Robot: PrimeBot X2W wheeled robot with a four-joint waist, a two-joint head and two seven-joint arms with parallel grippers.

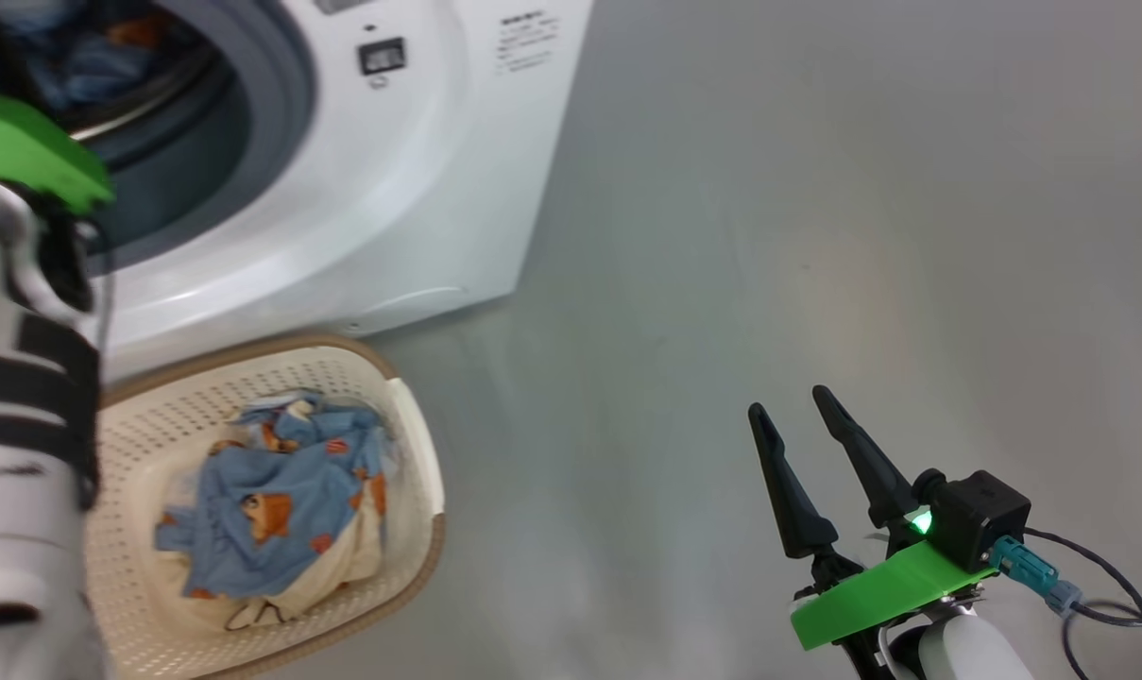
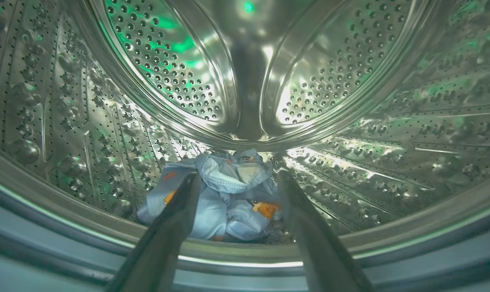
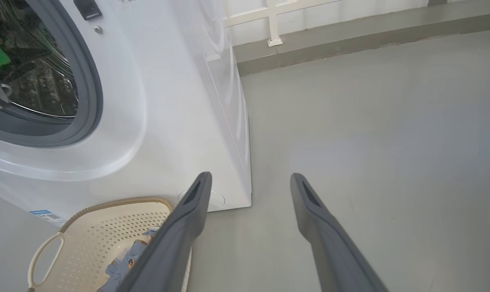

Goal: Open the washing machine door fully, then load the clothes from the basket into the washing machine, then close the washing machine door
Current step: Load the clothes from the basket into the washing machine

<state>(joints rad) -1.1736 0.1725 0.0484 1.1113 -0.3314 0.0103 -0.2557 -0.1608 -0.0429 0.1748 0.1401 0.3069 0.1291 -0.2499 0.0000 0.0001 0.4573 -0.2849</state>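
1. Grey floor (image 1: 816,189) runs off to the right in the head view. The washing machine (image 1: 391,189) stands at upper left with its mouth open, and the basket (image 1: 419,453) sits just in front of it. The clothes (image 1: 278,491), blue bear print over a cream piece, lie bunched in the basket. My left forearm (image 1: 23,472) reaches up into the mouth, close beside the basket rim. The right gripper (image 1: 788,401) hovers well apart over the floor, fingers spread and empty. My worry is that the forearm clips that rim when I pull back and shoves the basket.

2. Looking along the left wrist, I see the steel drum (image 2: 167,61). The left gripper (image 2: 237,175) has its fingers apart and clamps nothing. A bear-print piece (image 2: 232,202) lies loose on the drum floor near the front lip. A fold could catch a fingertip and get dragged out over the gasket (image 2: 46,243). Lying this far forward, it could also get pinched once the washing machine door shuts.

3. From the right wrist, the basket sits low left beside the machine's corner. The bundle looks tangled, so one pinch may lift only part of it or tip the light basket.
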